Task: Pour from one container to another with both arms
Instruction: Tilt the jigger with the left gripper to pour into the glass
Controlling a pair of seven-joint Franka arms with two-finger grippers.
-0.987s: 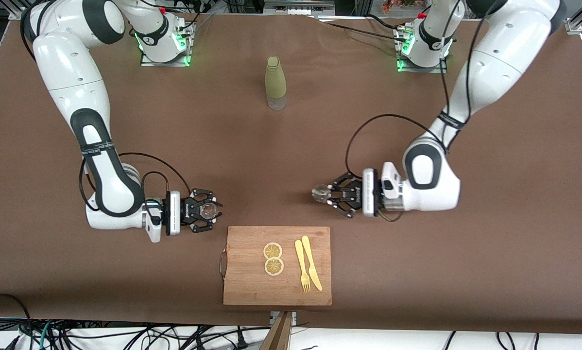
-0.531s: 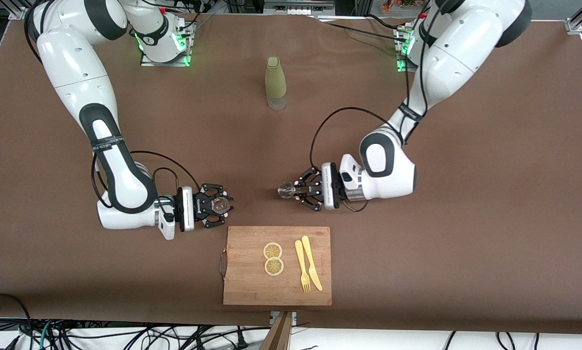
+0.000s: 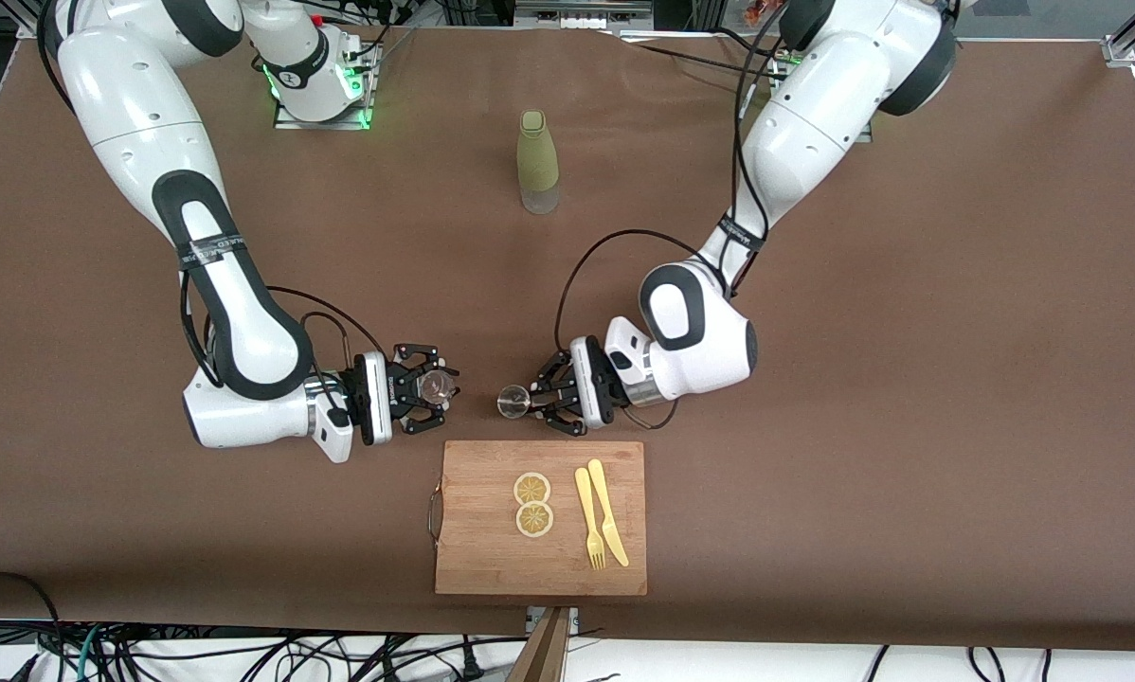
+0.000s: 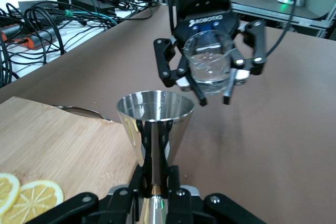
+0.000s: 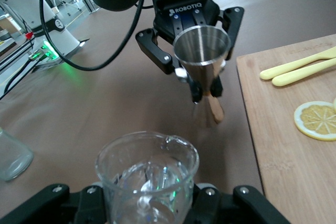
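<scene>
While both arms hold their vessels aloft above the bare brown table [image 3: 909, 379], the items stand as follows.

Item 1, metal jigger [image 3: 511, 402]: steel double cone, clamped at its narrow waist by the left gripper [image 3: 541, 403], upright, over the table just beside the cutting board's edge nearest the robots. Judged rigid, light and slick; the waist is the natural hold, since the cone flares above and below the fingers and resists sliding through. Its mouth looks narrow, so a stream must be aimed closely.

Item 2, glass beaker [image 3: 434, 385]: clear, with a small pouring lip visible in the right wrist view, its wall squeezed between the fingers of the right gripper [image 3: 427, 387], over the table toward the right arm's end from the jigger. It appears to hold a little clear liquid, though this is hard to confirm. Judged stiff, brittle and smooth; a mid-wall grip suits it, firm but not crushing, and the tilt should be slow.

Relation: the two vessels are near one another, apart, mouths up; pouring not yet begun.

Item 3, cutting board [image 3: 473, 568]: wooden, nearest the front camera, bearing two lemon slices [image 3: 533, 504], a yellow fork [image 3: 588, 518] and a yellow knife [image 3: 606, 511].

Item 4, green bottle [image 3: 536, 161]: upright between the arm bases, untouched.
</scene>
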